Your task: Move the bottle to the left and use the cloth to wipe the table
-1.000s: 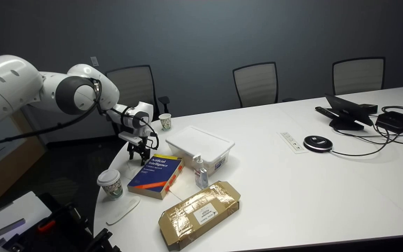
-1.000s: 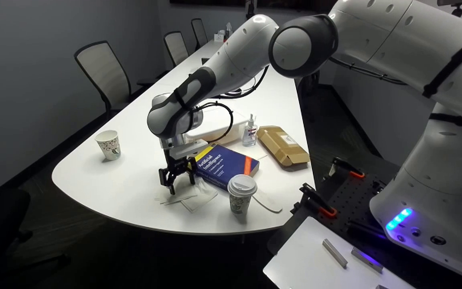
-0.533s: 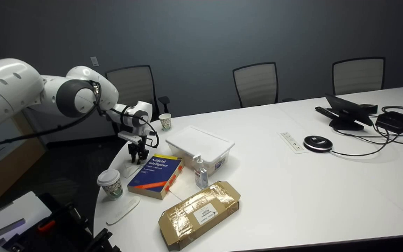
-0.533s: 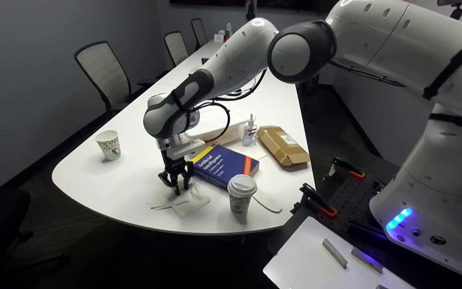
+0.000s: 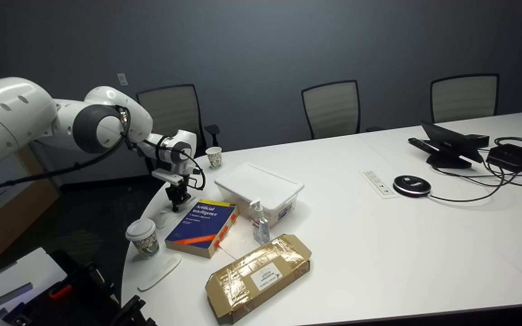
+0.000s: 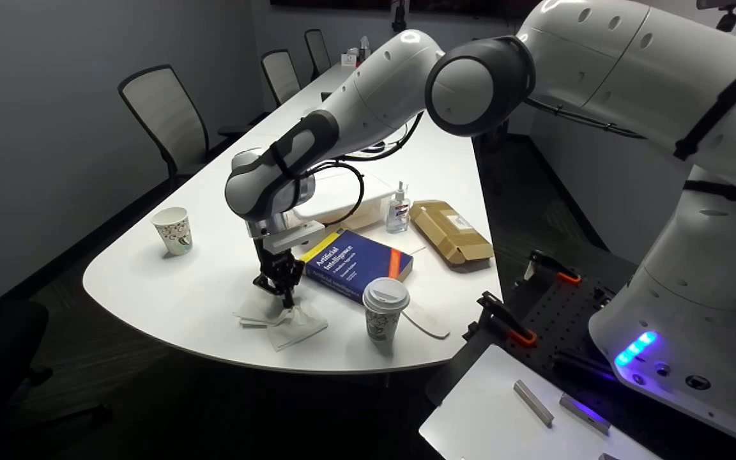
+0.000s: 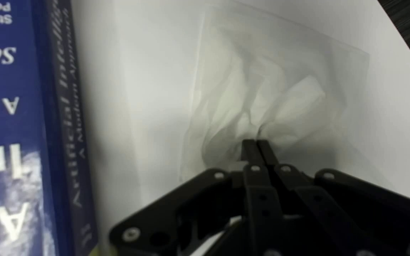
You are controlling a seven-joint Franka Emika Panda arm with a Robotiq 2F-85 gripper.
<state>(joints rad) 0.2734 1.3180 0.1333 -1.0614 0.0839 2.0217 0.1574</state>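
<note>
In an exterior view, near the curved edge of the white surface (image 6: 183, 294), the closed black pincer (image 6: 287, 303) pinches a bunched thin white cloth (image 6: 299, 328), presumably for wiping, and a white-lidded plastic bin (image 6: 336, 193), contents indiscernible, stands beside the clear plastic pump bottle (image 6: 398, 214), toward the right edge.

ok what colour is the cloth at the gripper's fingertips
White, no print visible; the cloth shows best in the wrist view.
</note>
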